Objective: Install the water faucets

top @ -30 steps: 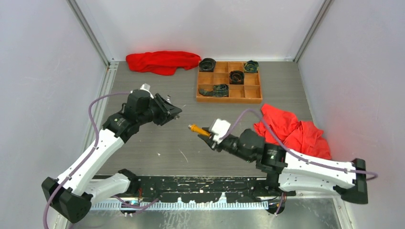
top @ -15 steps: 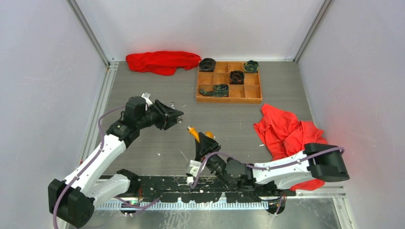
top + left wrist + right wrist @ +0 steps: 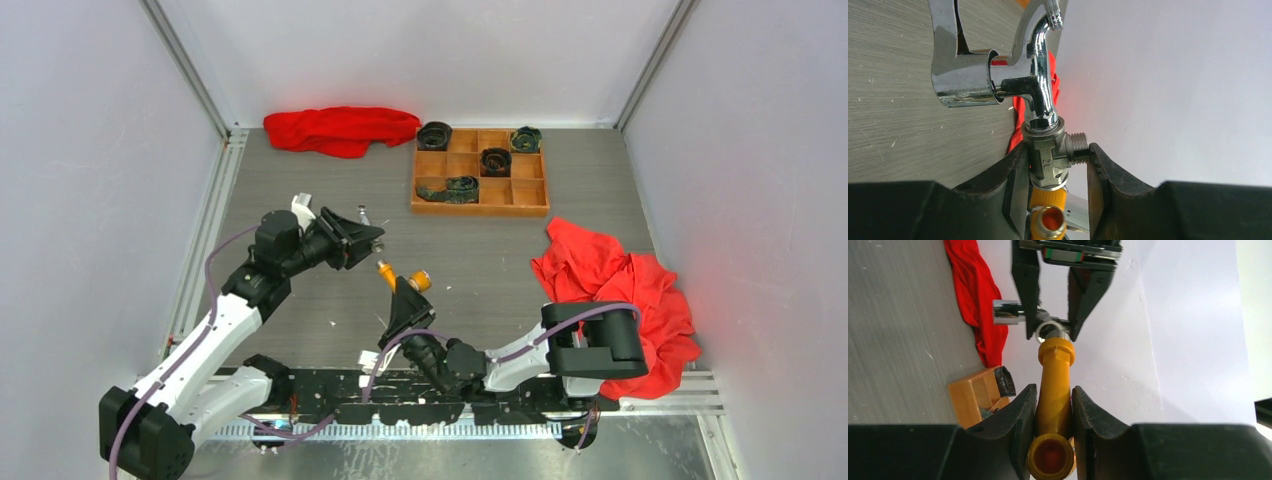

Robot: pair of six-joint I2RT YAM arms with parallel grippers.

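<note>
Grey table [image 3: 500, 255], orange faucet [image 3: 1055, 360] in right gripper [image 3: 1054, 389], just short of silver faucet [image 3: 1040, 100]

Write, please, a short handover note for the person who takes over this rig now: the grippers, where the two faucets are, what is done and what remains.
Grippers: the left gripper is shut on the silver faucet, clamping its threaded fitting. The right gripper is shut on the orange faucet, around its body.
Where: both faucets are in the air between the arms, end to end, with the orange end just short of the silver fitting.
Done: both pieces are picked up and lined up.
Left: join them. The threads have not caught yet, so close the gap before turning.
</note>
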